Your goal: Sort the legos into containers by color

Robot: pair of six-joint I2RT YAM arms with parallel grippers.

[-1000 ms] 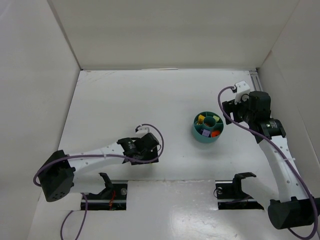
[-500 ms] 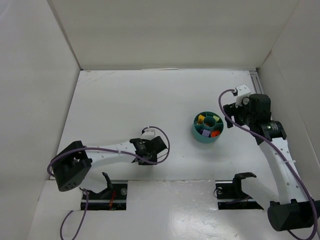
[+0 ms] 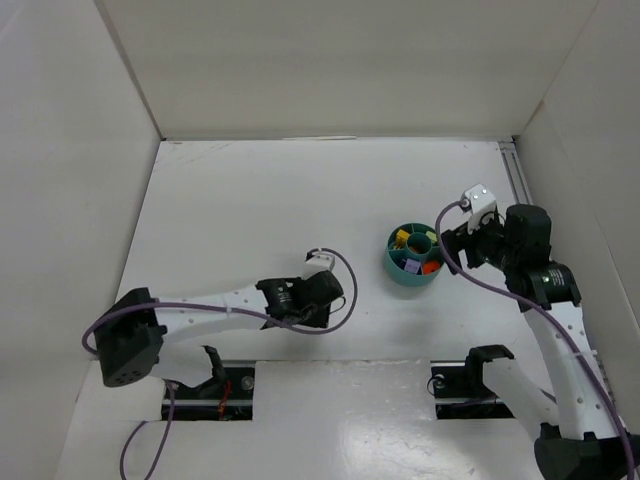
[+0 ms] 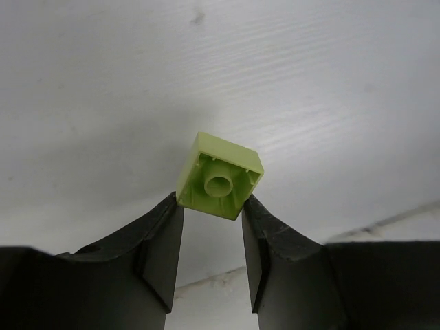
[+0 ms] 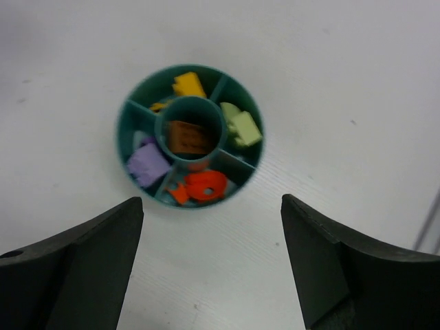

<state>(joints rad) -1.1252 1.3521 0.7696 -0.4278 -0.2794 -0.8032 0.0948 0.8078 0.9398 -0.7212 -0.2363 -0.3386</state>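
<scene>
**Holding 1 lime brick, sorting bowl ahead to the right**

Nearest to my bases, my left gripper is clamped on 1 small lime green studded plastic brick. Both dark fingers press its opposite sides. The brick sits at the very fingertips, tilted, with its hollow underside and round inner tube turned toward my wrist camera. Behind it lies the white table surface. From above, the gripper body hides the brick.

Farther out and to the right, well apart from that hand, the round teal plastic bowl with inner dividers stands upright on the table. Its central cup holds a brown brick. Around the cup, separate compartments hold a purple brick, yellow bricks, lime green bricks, and a round orange piece with a small orange brick beside it.

My right gripper is near the bowl's right side, its fingers spread wide with nothing between them. In its wrist view the bowl shows in the gap.

Farthest back, plain white walls enclose the table.
</scene>
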